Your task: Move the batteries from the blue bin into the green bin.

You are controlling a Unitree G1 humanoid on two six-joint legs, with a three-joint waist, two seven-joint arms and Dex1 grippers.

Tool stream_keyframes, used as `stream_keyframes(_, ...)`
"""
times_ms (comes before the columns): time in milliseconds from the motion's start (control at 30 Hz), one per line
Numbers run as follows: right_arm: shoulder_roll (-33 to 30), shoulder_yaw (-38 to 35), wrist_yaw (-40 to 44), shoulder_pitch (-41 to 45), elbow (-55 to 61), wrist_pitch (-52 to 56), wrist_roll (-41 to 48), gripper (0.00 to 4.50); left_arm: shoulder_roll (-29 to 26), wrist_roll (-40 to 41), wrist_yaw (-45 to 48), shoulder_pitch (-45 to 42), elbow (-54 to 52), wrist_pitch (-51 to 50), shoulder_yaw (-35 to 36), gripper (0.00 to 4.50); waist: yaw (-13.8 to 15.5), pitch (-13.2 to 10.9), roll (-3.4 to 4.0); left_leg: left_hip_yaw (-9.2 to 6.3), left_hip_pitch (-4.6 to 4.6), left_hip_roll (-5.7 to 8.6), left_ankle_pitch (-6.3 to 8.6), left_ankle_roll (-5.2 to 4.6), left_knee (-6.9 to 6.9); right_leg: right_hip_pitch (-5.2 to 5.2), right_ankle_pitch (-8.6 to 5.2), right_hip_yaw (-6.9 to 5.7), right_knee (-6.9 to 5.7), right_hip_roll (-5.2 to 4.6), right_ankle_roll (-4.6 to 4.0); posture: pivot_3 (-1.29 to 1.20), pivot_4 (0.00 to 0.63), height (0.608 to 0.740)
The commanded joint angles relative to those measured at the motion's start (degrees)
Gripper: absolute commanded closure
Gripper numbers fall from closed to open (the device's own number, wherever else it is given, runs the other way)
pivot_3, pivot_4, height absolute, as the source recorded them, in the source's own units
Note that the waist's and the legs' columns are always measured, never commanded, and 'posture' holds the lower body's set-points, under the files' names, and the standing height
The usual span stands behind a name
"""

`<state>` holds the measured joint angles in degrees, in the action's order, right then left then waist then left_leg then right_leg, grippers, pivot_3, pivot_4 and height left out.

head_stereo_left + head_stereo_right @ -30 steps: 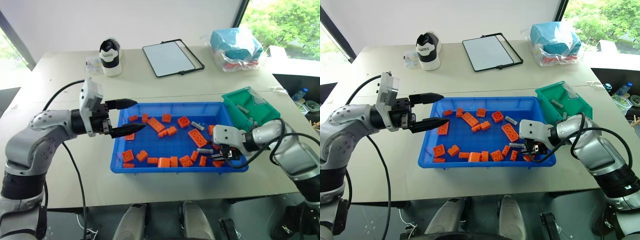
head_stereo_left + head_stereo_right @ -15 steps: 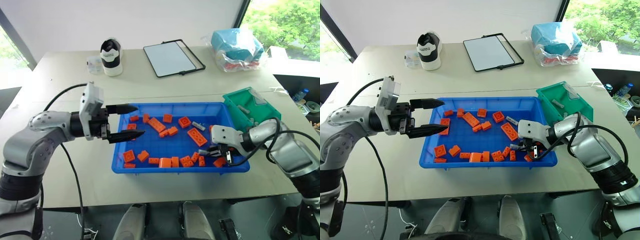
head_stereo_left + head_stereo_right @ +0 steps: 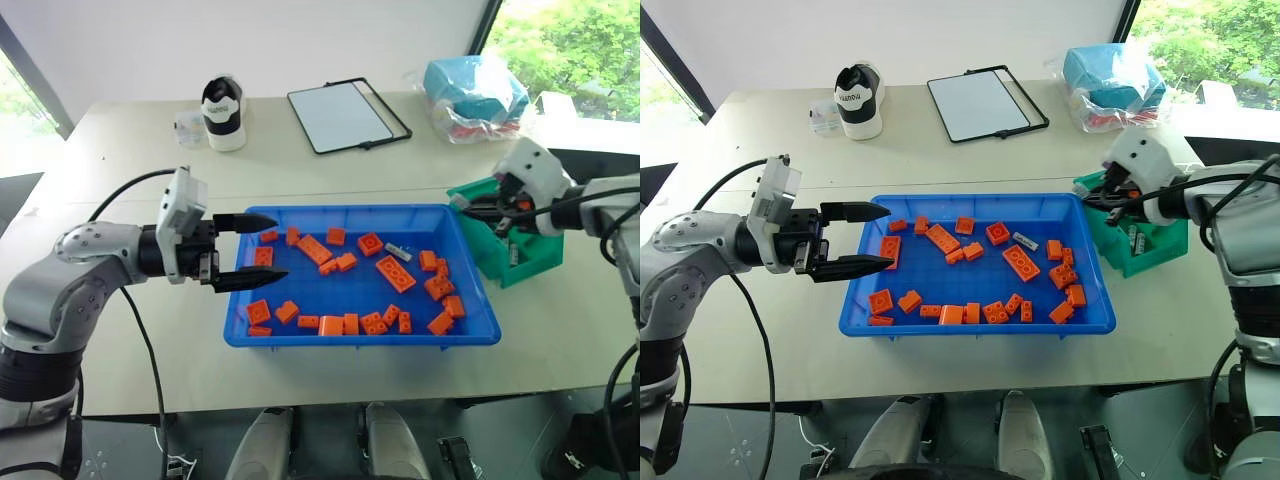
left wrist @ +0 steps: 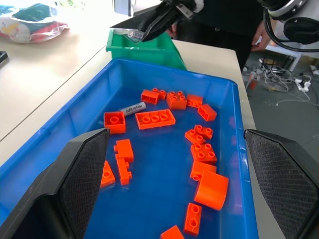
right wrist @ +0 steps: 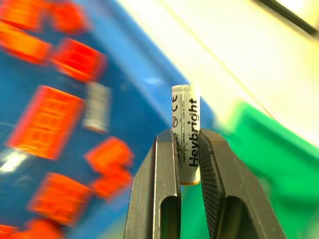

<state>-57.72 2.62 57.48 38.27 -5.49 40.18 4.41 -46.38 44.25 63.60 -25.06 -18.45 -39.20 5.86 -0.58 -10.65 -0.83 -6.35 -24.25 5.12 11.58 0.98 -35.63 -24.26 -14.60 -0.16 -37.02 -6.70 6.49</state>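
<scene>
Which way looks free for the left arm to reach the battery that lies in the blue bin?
Probably from above: the battery lies alone on the blue bin floor, bricks beside but not over it. The left gripper, fingers open, hangs at the opposite end.

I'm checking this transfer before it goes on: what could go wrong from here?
1. The right gripper pinches the battery only along its lower part, upright between the fingers; it could slip and drop onto the table or back among the orange bricks.
2. The gripper sits at the green bin's rim, so an early release may miss it.
3. One battery lies in the blue bin, close to bricks, which could hinder its pick.
</scene>
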Motion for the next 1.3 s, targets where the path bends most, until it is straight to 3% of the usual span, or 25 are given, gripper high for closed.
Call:
stream_keyframes(33, -1.2, 0.9, -2.9, 1.3, -4.0, -4.3, -3.9, 4.47, 0.0, -0.1, 0.4, -1.4, -0.4, 1.0, 0.3, 0.00, -0.1, 0.0, 0.03, 0.01, -0.01, 0.00, 0.00, 0.00, 0.00, -0.02, 0.00, 0.01, -0.01, 0.00, 0.01, 0.00, 0.150, 0.731)
stream_keyframes(100, -0.7, 1.4, -5.1, 2.5, -7.2, -5.7, -5.8, 4.47, 0.1, -0.2, 0.4, -1.7, -0.3, 1.0, 0.2, 0.00, -0.3, 0.0, 0.05, 0.01, -0.01, -0.01, 0.00, 0.00, 0.01, -0.06, 0.00, 0.01, -0.04, 0.01, 0.01, 0.00, 0.150, 0.731)
stream_keyframes(167, -0.3, 2.1, -6.5, 3.3, -9.6, -7.4, -7.4, 3.42, 0.2, -0.2, 0.4, -1.8, -0.2, 1.1, 0.1, 0.00, -0.4, 0.0, 0.06, 0.03, -0.01, -0.02, 0.00, 0.00, 0.03, -0.08, 0.01, 0.01, -0.05, 0.03, 0.01, 0.00, 0.150, 0.731)
stream_keyframes(267, 1.4, 2.3, -7.1, 5.1, -9.6, -9.8, -7.6, 2.21, 0.2, -0.2, 0.3, -1.9, -0.3, 1.1, 0.0, 0.00, -0.5, 0.0, 0.07, 0.04, -0.01, -0.02, 0.00, 0.00, 0.03, -0.08, 0.01, 0.01, -0.06, 0.05, 0.02, 0.00, 0.150, 0.731)
stream_keyframes(433, 6.1, 1.5, -4.5, 6.9, -0.3, -4.6, -2.7, 2.21, 0.1, 0.0, 0.1, -1.6, -0.8, 0.9, 0.2, 0.00, -0.4, 0.0, 0.08, 0.02, -0.01, -0.04, 0.00, 0.00, 0.02, -0.08, 0.01, 0.02, -0.08, 0.08, 0.02, 0.00, 0.150, 0.731)
stream_keyframes(633, 11.8, 5.0, -3.8, 2.3, 10.2, 5.3, 1.3, 2.21, 0.1, 0.3, -0.2, -1.5, -1.4, 0.4, 0.2, 0.00, 0.0, 0.0, 0.03, -0.07, -0.02, -0.03, 0.00, -0.01, -0.01, -0.05, 0.01, 0.01, -0.08, 0.10, 0.03, 0.00, 0.150, 0.731)
stream_keyframes(1233, 16.6, 12.3, -6.8, -1.5, 1.6, -1.8, -3.0, 2.21, 0.4, 0.4, -0.7, -2.0, -1.6, 0.5, 0.3, 0.00, -0.2, 0.0, 0.04, -0.07, -0.06, 0.01, 0.00, -0.01, -0.12, -0.05, 0.02, 0.00, -0.10, 0.08, 0.03, 0.00, 0.150, 0.731)
stream_keyframes(1300, 16.9, 12.4, -6.6, -1.8, 1.7, -2.1, -2.9, 2.73, 0.5, 0.5, -0.9, -2.1, -1.6, 0.5, 0.3, 0.00, -0.1, 0.0, 0.04, -0.07, -0.06, 0.02, 0.00, -0.01, -0.13, -0.04, 0.02, 0.01, -0.10, 0.09, 0.03, 0.00, 0.150, 0.731)
